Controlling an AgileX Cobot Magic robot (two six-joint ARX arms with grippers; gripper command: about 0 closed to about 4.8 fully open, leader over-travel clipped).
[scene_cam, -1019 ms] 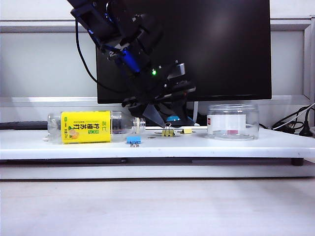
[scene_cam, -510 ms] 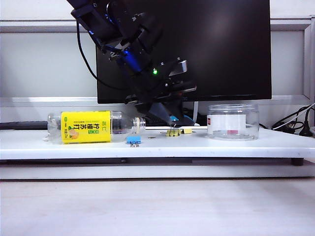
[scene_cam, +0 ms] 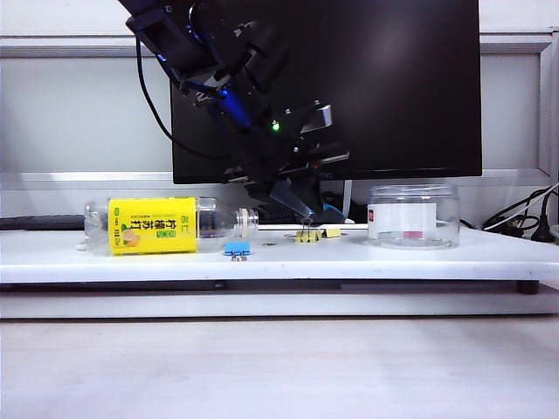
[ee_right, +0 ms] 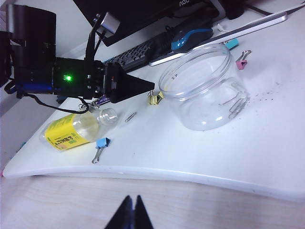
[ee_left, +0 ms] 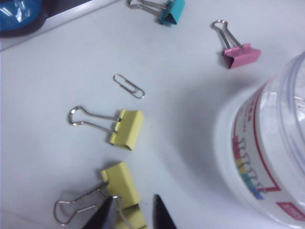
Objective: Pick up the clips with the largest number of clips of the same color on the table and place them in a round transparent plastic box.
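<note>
- Now grasping: left gripper [ee_left: 132,214] closing on near yellow clip [ee_left: 125,191].
- Next, lift toward round transparent plastic box [scene_cam: 413,216].
- Right gripper [ee_right: 130,213] parked apart, fingers together.

The left gripper [scene_cam: 305,220] seemingly pinches a yellow clip [scene_cam: 305,236] beside the jar [scene_cam: 413,216].

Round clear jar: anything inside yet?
Round clear jar holds no yellow clip; a few silver paper clips show at its wall, inside or behind unclear. Left gripper sits around one yellow clip.
</note>
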